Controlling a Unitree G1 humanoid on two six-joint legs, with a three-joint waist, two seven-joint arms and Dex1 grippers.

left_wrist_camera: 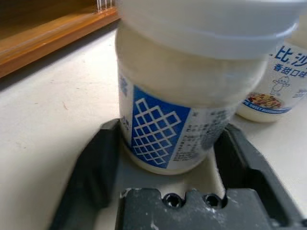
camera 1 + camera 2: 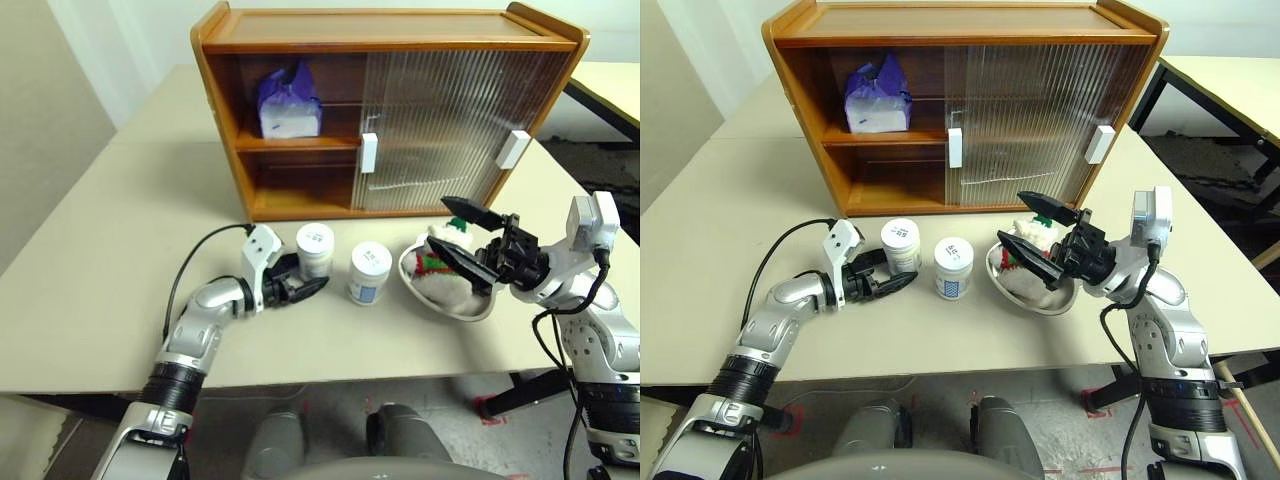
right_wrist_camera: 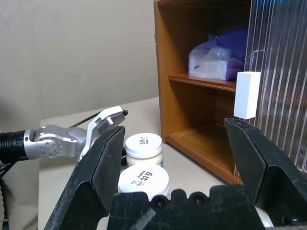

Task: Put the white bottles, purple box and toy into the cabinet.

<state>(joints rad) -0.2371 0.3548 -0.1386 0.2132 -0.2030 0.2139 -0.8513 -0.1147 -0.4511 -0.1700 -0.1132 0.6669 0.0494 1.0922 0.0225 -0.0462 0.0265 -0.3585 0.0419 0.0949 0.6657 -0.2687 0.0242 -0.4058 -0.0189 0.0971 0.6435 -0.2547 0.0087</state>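
In the head views, the left gripper [image 2: 300, 289] lies low on the cream table [image 2: 90, 290], nearest the camera, its black fingers standing apart on either side of the left white bottle [image 2: 315, 249]; whether they press it cannot be told from here. The second white bottle [image 2: 369, 273] stands just beside the first, toward the steel dish [image 2: 470, 308], where the toy [image 2: 440, 272] lies. The right gripper [image 2: 470, 240] hangs above that dish with its jaws wide apart and nothing between them. Behind stands the cabinet [image 2: 385, 110], its left side open, and the purple box [image 2: 289, 103] sits on the inner shelf there.

The left wrist view shows a white bottle [image 1: 192, 96] between the two fingers [image 1: 93, 167], no clear gap on either side, so the jaws are closed on it. The other bottle [image 1: 280, 86] stands just past it.

The right wrist view shows that gripper's fingers [image 3: 96, 167] spread wide, with both bottles [image 3: 143, 145] beyond them, the left gripper [image 3: 112, 120] beside these, and the purple box [image 3: 220, 57] on the cabinet [image 3: 201, 96] shelf.
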